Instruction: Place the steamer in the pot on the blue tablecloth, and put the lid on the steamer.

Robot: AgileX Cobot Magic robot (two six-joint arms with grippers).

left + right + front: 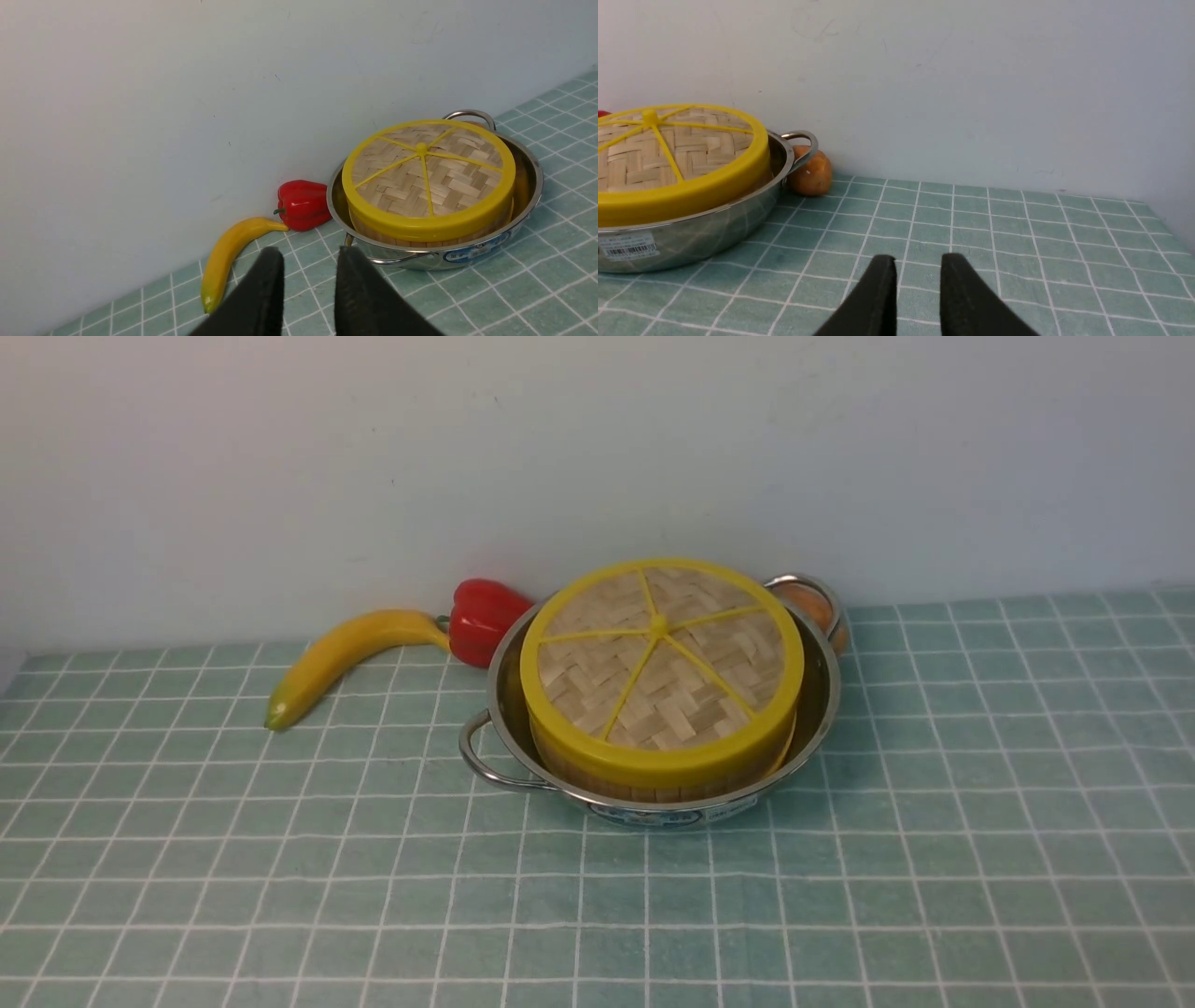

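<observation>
Left gripper [309,261] parted, empty; right gripper [918,268] likewise.

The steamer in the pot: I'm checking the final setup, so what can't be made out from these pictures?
- Inside of the steamer: hidden in every view by the lid.
- Orange object behind the pot: half hidden in the front view by the pot's far handle.
- Pot label: too small to read.
- Both arms: absent from the front view; only the left gripper and right gripper fingers show, cut off.

The front view looks forward and down over the blue tablecloth [840,896] toward the wall. Both wrist views look from above the cloth, past their own tool tips; all three share the pot [822,709] and lid [658,653]
</observation>
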